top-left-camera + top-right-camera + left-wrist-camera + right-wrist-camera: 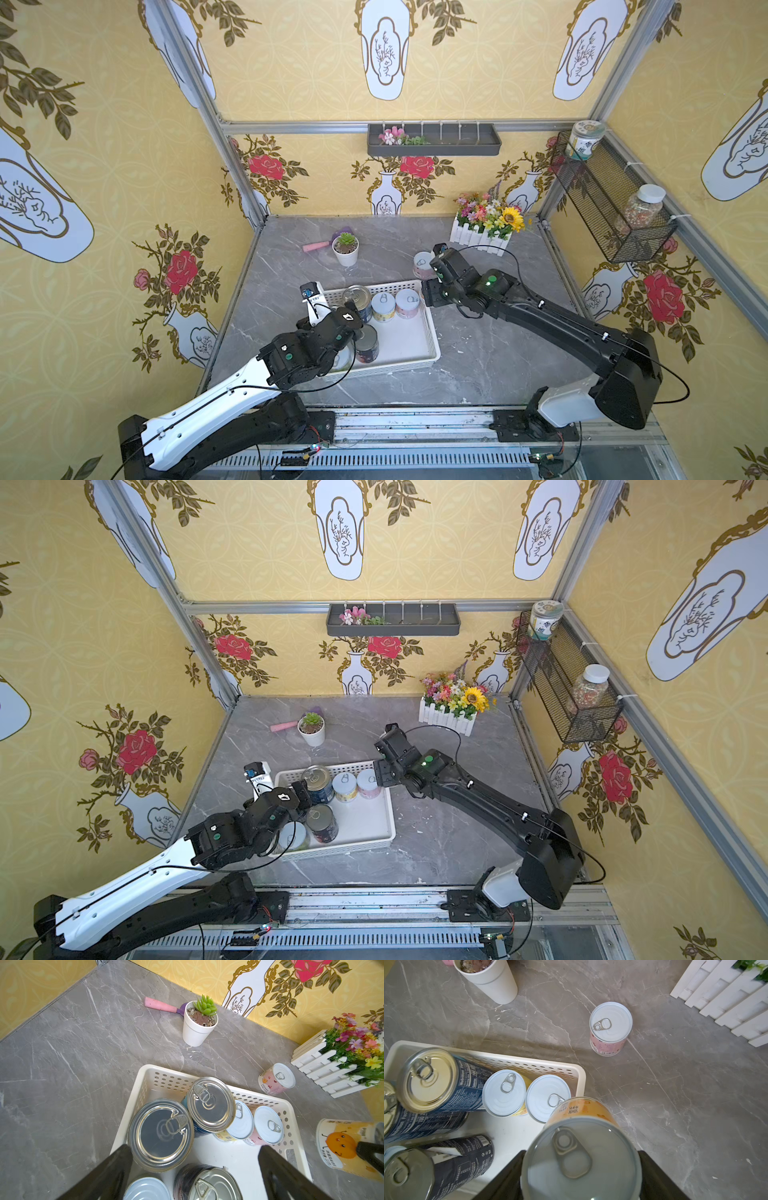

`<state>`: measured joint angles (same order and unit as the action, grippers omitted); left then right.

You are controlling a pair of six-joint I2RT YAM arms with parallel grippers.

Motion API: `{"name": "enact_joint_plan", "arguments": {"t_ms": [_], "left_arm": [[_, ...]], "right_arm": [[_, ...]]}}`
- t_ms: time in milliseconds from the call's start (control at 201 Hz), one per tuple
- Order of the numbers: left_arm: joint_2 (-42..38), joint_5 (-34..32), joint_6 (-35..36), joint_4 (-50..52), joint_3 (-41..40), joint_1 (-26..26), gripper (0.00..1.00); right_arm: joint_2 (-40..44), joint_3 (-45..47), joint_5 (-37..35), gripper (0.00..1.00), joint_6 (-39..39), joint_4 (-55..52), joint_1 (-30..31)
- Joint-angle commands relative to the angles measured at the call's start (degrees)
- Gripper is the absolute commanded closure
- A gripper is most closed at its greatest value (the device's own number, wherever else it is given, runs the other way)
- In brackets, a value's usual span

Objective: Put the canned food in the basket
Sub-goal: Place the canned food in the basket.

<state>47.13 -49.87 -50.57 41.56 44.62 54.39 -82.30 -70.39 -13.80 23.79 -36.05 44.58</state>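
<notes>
Right gripper [581,1169] clamped the upright yellow-labelled can [579,1147], hanging mid-frame just beside the right rim of the basket [401,338]; its open floor lay leftward. Left gripper [194,1153] gaped empty over stowed cans [160,1134]; pink can [423,264] stood outside.

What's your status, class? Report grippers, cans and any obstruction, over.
Left gripper open above basket. Right gripper shut on yellow can at basket's corner. Pink can on table; six cans in basket. No obstruction seen.

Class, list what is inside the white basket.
The basket holds six: three large metal-topped cans and three small white-lidded cans. Its near left corner is covered by the left arm.
</notes>
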Motion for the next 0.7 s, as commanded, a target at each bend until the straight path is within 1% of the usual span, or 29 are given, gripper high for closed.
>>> {"name": "enact_joint_plan", "arguments": {"t_ms": [0, 169, 309, 513, 698], "left_arm": [[-0.03, -0.16, 0.56, -0.96, 0.2, -0.01, 0.0], [0.12, -0.17, 0.64, -1.04, 0.16, -0.03, 0.0], [0.15, -0.23, 0.64, -0.96, 0.29, -0.03, 0.0], [-0.11, -0.18, 0.56, -0.96, 0.2, 0.0, 0.0], [-0.27, -0.19, 0.56, -0.96, 0.2, -0.02, 0.0]], "right_arm": [[0.41, 0.22, -2.26, 0.3, 0.75, 2.38, 2.39], [-1.97, 0.29, -3.25, 0.3, 1.21, 3.77, 8.05], [-4.47, 0.28, -1.87, 0.31, 0.57, 5.81, 11.32], [-8.6, -1.1, -1.76, 0.31, 0.45, 6.11, 12.59], [-10.52, -1.16, -0.35, 0.31, -0.02, 7.5, 12.9]]}}
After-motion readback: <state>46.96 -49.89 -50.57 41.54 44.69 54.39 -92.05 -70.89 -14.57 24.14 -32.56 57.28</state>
